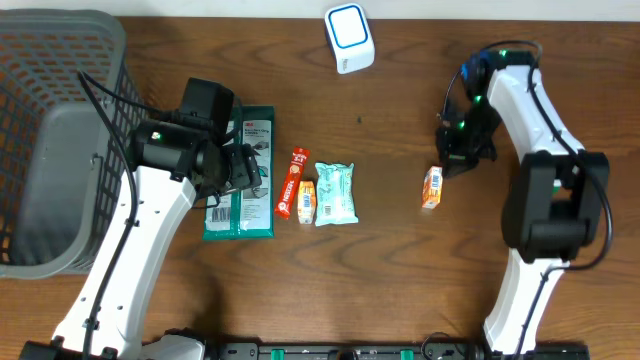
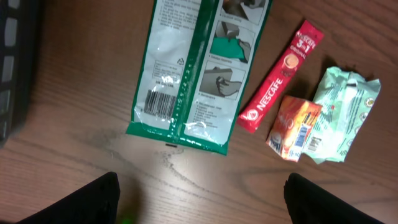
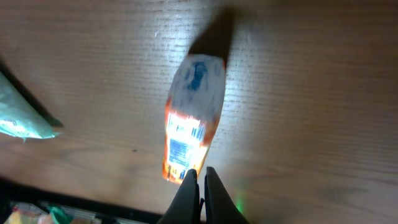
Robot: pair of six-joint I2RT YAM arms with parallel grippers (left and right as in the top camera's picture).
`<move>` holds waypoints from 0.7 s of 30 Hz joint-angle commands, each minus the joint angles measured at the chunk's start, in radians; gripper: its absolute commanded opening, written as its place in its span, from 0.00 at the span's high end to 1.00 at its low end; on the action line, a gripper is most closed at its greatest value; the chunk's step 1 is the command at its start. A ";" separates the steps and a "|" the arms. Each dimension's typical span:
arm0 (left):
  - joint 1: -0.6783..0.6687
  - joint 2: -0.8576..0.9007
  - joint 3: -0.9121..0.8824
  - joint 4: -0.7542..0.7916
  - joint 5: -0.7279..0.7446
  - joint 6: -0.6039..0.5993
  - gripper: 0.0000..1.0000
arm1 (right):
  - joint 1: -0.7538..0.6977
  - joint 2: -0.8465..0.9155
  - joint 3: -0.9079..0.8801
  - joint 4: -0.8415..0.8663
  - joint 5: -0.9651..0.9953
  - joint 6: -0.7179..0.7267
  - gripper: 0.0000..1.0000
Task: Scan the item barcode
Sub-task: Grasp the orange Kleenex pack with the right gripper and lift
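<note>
My right pincer [image 3: 200, 177] is shut on nothing, tips at the near end of the orange packet [image 3: 189, 118]; my left pincer [image 2: 202, 183] is spread wide and empty.
Right side: the orange packet lies flat on the wooden table [image 3: 311, 93], printed label up, stretching away from my closed tips; whether they touch it I cannot tell; farther off, toward my left arm, a corner of the pale green packet [image 3: 18, 121]. Left side: bare wood between my fingers [image 2: 93, 202]; just ahead the green-and-white bag [image 2: 196, 68], barcode up; beside it a red Nescafé stick [image 2: 280, 78]; then a small orange sachet [image 2: 293, 127] touching the pale green packet; farthest, beyond both pincers, the white-and-blue scanner [image 1: 349, 37].
</note>
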 commanded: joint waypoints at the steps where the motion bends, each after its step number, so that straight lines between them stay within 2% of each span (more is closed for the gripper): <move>1: -0.003 -0.005 0.007 -0.003 -0.009 0.003 0.15 | -0.003 -0.229 -0.119 0.079 0.030 0.066 0.99; 4: -0.003 -0.005 0.007 -0.003 -0.009 0.003 0.15 | -0.009 -0.378 -0.277 0.209 0.093 0.137 0.99; 8: -0.003 -0.005 0.007 -0.003 -0.009 0.003 0.15 | -0.013 -0.481 -0.480 0.367 0.085 0.209 0.99; 14: -0.003 -0.005 0.007 -0.003 -0.009 0.003 0.15 | -0.012 -0.463 -0.667 0.491 0.042 0.223 0.99; 21: -0.003 -0.005 0.007 -0.003 -0.009 0.003 0.15 | 0.010 -0.463 -0.722 0.692 -0.224 0.163 0.99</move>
